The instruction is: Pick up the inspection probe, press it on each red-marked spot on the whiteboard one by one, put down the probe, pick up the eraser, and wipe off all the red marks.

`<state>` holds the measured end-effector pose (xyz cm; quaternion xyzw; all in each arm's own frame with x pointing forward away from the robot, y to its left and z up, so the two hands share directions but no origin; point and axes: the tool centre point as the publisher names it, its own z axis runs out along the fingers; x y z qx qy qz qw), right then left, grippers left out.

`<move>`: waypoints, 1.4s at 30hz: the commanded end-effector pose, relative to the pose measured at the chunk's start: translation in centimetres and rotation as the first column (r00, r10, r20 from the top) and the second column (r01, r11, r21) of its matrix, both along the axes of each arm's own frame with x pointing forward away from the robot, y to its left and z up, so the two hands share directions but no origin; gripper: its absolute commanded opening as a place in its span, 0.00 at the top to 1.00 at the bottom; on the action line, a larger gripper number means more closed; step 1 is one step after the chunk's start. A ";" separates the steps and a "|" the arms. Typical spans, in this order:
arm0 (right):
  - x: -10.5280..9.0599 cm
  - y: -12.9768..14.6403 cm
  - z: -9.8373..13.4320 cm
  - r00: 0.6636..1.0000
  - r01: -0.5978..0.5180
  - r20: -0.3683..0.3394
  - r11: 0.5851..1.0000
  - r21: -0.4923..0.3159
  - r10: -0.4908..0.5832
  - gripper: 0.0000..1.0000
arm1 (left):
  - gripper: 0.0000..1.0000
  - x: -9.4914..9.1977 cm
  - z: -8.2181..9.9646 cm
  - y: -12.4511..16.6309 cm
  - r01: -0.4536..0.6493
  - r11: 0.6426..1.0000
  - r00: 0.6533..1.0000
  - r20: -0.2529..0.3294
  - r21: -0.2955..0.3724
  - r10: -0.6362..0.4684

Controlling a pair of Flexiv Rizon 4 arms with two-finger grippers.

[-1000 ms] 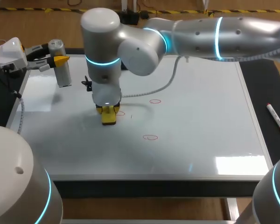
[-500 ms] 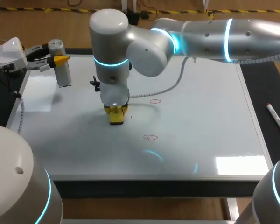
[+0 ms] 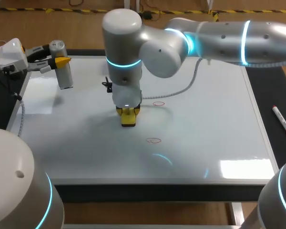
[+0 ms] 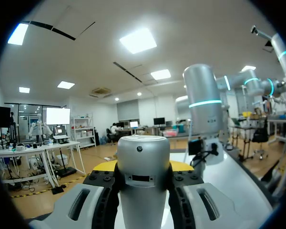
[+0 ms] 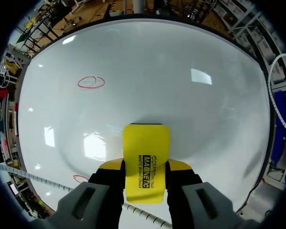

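Note:
The yellow eraser [image 3: 127,118] lies flat on the whiteboard [image 3: 209,119], left of centre, with my right gripper [image 3: 127,113] shut on it from above. In the right wrist view the eraser [image 5: 146,157] sticks out between the fingers; one red oval [image 5: 91,82] lies ahead of it and part of another [image 5: 80,179] beside the gripper. From the head view two red ovals show, one [image 3: 158,103] just right of the eraser and one [image 3: 154,140] nearer the front. My left gripper [image 3: 61,62] holds the silver probe [image 3: 63,71] upright at the board's far left corner; the probe [image 4: 143,171] fills the space between its fingers.
A red marker pen [image 3: 282,122] lies on the black mat right of the whiteboard. My right arm [image 3: 219,38] spans the back of the board from the right. A cable [image 3: 181,83] trails from it over the board's rear half.
My right gripper has slid the eraser to the right across the board, over the spot where a red mark lay beside it. The left arm and probe have stayed put.

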<state>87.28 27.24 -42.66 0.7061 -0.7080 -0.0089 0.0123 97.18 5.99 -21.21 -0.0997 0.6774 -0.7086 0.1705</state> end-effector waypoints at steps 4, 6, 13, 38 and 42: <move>0.0 -0.7 0.3 1.000 0.000 0.009 1.000 -0.004 0.000 1.00 | 1.00 0.0 0.1 0.0 -0.001 1.000 1.000 0.001 -0.001 0.001; 0.0 -0.7 0.8 1.000 -0.002 0.007 1.000 0.003 0.002 1.00 | 1.00 0.0 0.1 0.0 -0.001 1.000 1.000 0.001 -0.001 0.001; 1.0 -1.6 3.6 0.999 -0.034 0.002 0.999 0.028 0.034 1.00 | 1.00 0.0 0.1 0.0 -0.001 1.000 1.000 0.001 -0.001 0.001; 10.2 -16.3 6.2 0.963 0.265 0.050 0.964 -0.004 -0.264 1.00 | 1.00 0.0 0.1 0.0 -0.001 1.000 1.000 0.001 -0.001 0.001; 11.1 -19.4 6.0 0.938 0.344 0.051 0.939 -0.015 -0.343 1.00 | 1.00 0.0 0.1 0.0 -0.001 1.000 1.000 0.001 -0.001 0.001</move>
